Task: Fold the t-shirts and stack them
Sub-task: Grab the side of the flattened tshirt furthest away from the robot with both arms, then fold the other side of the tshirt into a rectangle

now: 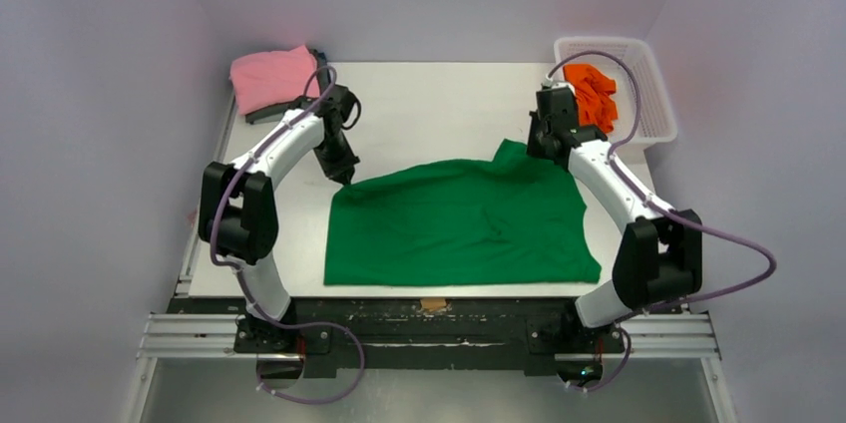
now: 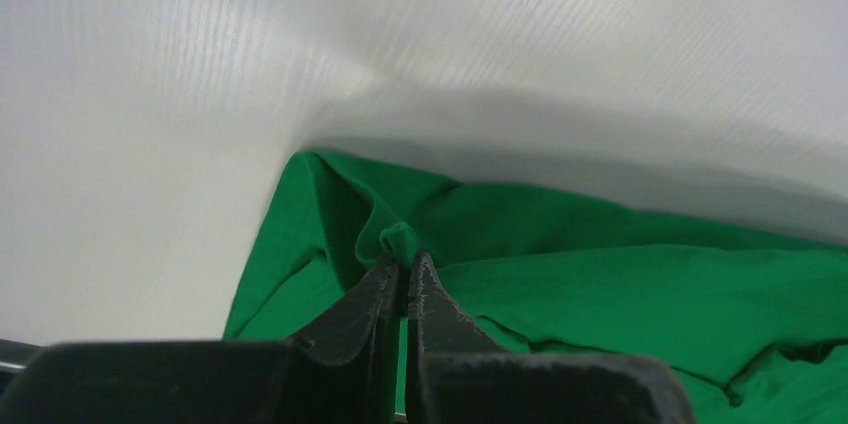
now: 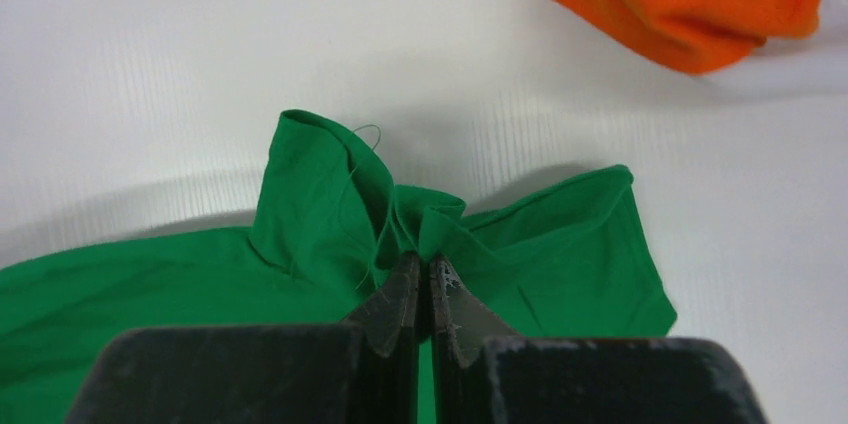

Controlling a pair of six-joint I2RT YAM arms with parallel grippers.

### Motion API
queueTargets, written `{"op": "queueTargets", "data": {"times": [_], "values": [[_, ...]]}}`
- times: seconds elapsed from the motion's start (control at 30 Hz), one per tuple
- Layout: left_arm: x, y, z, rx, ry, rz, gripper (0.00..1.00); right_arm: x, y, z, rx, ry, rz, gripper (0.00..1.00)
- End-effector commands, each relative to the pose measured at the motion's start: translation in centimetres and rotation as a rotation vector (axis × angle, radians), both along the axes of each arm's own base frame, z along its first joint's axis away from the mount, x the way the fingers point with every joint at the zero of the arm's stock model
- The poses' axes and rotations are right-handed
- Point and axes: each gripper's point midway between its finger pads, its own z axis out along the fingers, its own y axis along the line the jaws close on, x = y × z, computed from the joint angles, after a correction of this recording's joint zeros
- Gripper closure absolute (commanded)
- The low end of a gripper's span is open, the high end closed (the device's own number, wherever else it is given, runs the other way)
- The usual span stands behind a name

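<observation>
From above, the bright green t-shirt (image 1: 459, 228) lies spread on the white tabletop (image 1: 429, 104), toward 6 o'clock. The left claw (image 1: 344, 178) is at its 10 o'clock corner and the right claw (image 1: 537, 150) is at its 1 o'clock corner. A pink t-shirt (image 1: 271, 76) sits at 10 o'clock. The orange t-shirts (image 1: 594, 94) lie in a white basket (image 1: 653, 94) at 2 o'clock.

In the left wrist view, the left claw (image 2: 405, 269) is pinched tight on a little bump of green cloth at the shirt's edge.

In the right wrist view, the right claw (image 3: 428, 269) is squeezed on a bunch of green cloth too. One of the orange t-shirts shows at 1 o'clock.

I think a fold comes next. Both claws should lift together, at the same height, and pull gently apart so the edge stays straight. Then they should bring it toward 6 o'clock and lay edge on edge. The pinches look small, so go slowly, or the cloth may slip out.
</observation>
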Motion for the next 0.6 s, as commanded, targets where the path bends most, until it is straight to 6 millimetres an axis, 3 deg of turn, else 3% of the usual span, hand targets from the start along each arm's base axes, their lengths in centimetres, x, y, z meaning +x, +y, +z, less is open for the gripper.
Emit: {"op": "queueTargets", "data": {"times": [0.0,0.3,0.47,0.57], "values": [[-1.3,0.2,1.6,-0.003,-0.064,-0.037,1.00,-3.9,-0.6,1.2,-0.046,0.035,-0.025,1.00],[-4.3,0.5,0.9,-0.011,-0.059,-0.042,1.00,-11.1,-2.0,0.3,-0.061,0.147,-0.048,1.00],[-5.9,0.8,0.5,-0.006,-0.059,-0.053,1.00,-13.5,-3.3,0.5,-0.093,0.174,-0.092,1.00],[-6.6,0.9,0.2,-0.008,-0.057,-0.057,1.00,-14.4,-3.0,0.0,-0.066,0.197,-0.097,1.00]]}}
